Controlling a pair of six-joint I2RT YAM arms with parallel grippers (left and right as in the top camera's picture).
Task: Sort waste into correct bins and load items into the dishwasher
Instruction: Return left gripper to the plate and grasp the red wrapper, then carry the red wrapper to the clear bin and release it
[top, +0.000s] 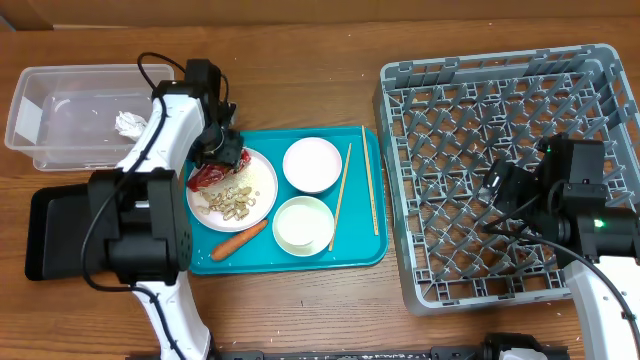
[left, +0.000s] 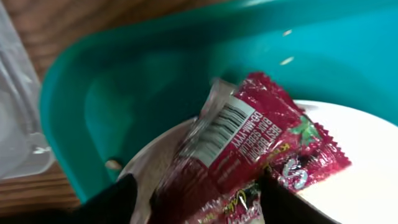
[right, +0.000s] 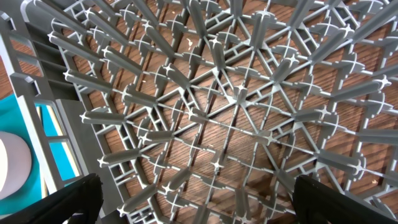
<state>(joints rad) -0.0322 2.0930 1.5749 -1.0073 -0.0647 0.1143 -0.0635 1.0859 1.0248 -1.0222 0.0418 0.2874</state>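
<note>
The grey dish rack (top: 510, 170) fills the right side of the table. My right claw (right: 199, 205) hangs over its pegs, fingers (right: 74, 199) spread wide with nothing between them. Left of the rack lies the teal serving tray (top: 370, 250). At the far left the clear tub (top: 60, 110) holds a crumpled white tissue (top: 130, 123), and the black tray (top: 55, 235) sits in front of it.

On the teal tray, the white plate (top: 262, 180) is at the left, with two bowls (top: 312, 163) (top: 303, 224) beside it and the chopsticks (top: 340, 195) lying apart to their right. The carrot (top: 238, 241) rests on the teal tray just below the plate. Beige food scraps (top: 235, 198) lie on the plate.

My left claw (left: 196, 186) is down at the plate's left edge, fingers (left: 112, 199) partway apart with the red snack wrapper (left: 249, 143) between them. The wrapper touches one finger, and I cannot tell whether I actually have it pinched.
</note>
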